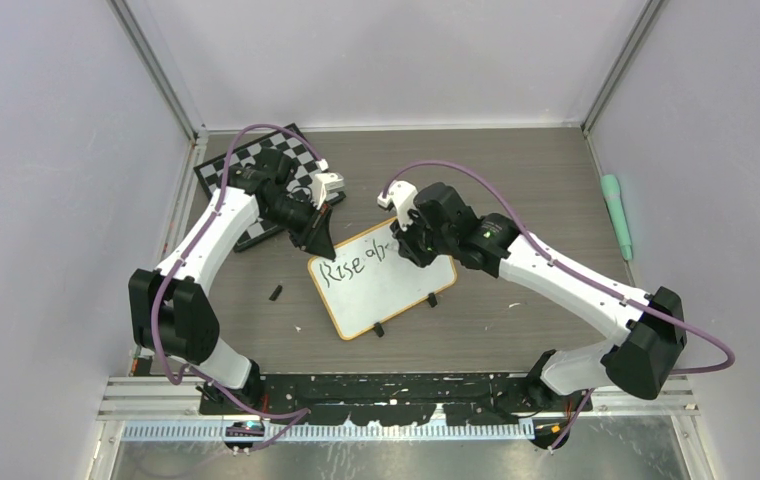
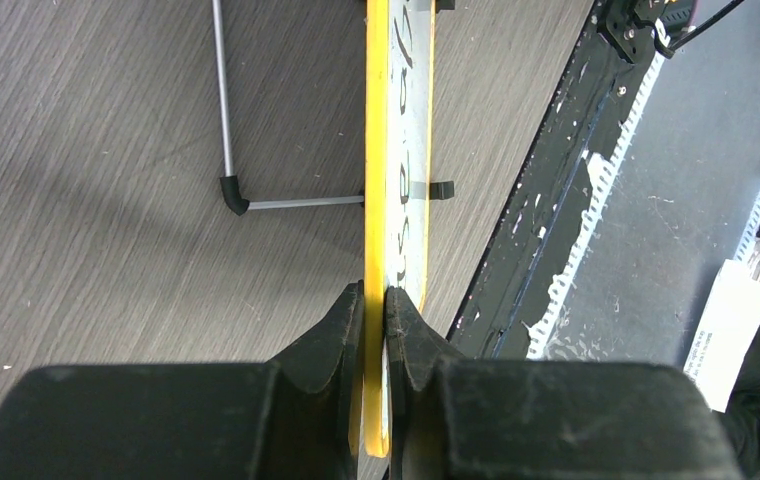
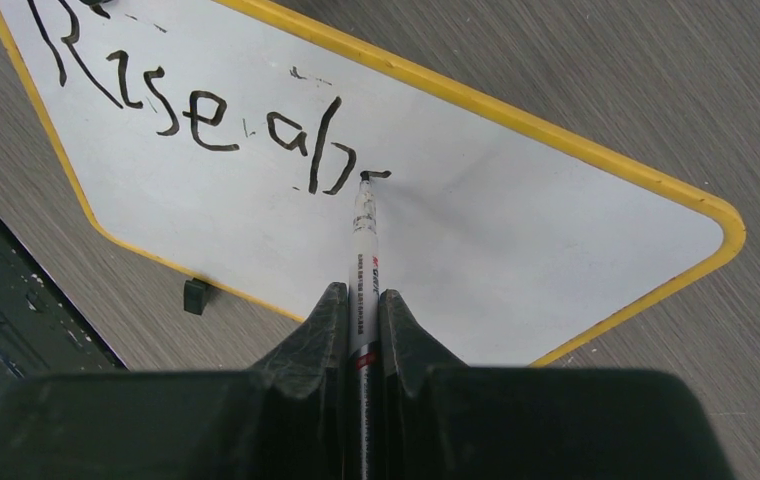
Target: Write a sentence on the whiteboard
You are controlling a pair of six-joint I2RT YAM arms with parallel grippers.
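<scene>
The whiteboard [image 1: 381,285] stands tilted on the table at the middle, white with a yellow rim and two black feet clips. My left gripper [image 1: 318,243] is shut on its upper left rim; the left wrist view shows the rim [image 2: 376,200] edge-on between the jaws. My right gripper [image 1: 408,240] is shut on a white marker [image 3: 365,250], whose black tip touches the board [image 3: 516,250]. The sentence [image 3: 196,110] reads "Rise ab" plus a short fresh stroke at the tip; it also shows in the top view [image 1: 356,262].
A chessboard [image 1: 256,175] lies at the back left under my left arm. A green tube [image 1: 617,215] lies at the far right. A small black piece [image 1: 275,293] lies left of the board. A metal stand leg [image 2: 226,120] props the board behind.
</scene>
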